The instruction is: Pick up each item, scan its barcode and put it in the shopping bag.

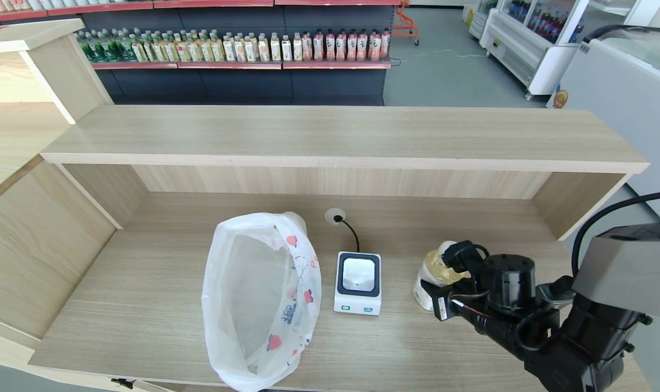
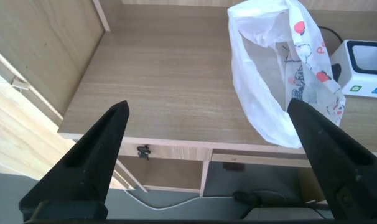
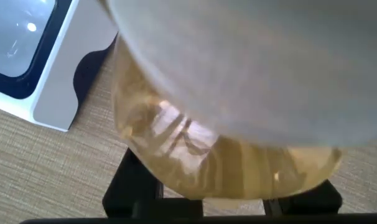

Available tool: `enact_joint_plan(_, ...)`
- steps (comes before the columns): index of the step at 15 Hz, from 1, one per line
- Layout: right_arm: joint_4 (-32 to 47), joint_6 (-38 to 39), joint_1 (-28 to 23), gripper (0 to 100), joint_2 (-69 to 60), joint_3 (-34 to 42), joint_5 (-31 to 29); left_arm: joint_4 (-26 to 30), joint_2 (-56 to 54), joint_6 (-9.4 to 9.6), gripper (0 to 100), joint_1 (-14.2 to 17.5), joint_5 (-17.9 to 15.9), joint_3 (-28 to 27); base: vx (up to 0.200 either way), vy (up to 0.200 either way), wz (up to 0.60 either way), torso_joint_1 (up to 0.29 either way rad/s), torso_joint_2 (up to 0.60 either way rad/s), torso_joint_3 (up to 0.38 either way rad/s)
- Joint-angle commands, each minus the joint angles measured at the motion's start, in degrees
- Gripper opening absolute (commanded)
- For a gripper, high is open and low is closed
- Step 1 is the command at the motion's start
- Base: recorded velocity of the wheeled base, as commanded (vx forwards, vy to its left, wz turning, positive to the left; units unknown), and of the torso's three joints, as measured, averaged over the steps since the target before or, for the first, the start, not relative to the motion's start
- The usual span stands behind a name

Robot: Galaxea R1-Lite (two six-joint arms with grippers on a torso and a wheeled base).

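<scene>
We can make out no lettering on the counter or the shelves.

We see a dark printed patch among red motifs on the shopping bag (image 1: pixel 302 272), a green and a blue square mark on the front of the scanner (image 1: pixel 357 283), a pale label on the bottle (image 1: pixel 432 271), labels on the shelf bottles (image 1: pixel 232 48) behind, and a round orange sign (image 1: pixel 560 98) on the white freezer (image 1: pixel 623 98). Each is too small or blurred for us to read.
</scene>
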Motion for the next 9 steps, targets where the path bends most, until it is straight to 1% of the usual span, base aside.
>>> enact_joint_plan(1,-0.01,-0.24,0.07,0,-0.34,-1.37,-0.06,0.02,-0.02,-0.01,100,0.0,0.02,-0.01,0.0,0.0,0.0,0.0,0.0,0.0)
enact_joint_plan(7,-0.01,-3.4,-0.01,0,1.24,-1.9,-0.06,0.02,-0.02,-0.01,100,0.0,0.02,-0.01,0.0,0.0,0.0,0.0,0.0,0.0)
enact_joint_plan(9,0.07,-2.61,-0.01,0,-0.78,-1.11,0.29,0.02,-0.02,-0.01,100,0.0,0.02,-0.01,0.0,0.0,0.0,0.0,0.0,0.0)
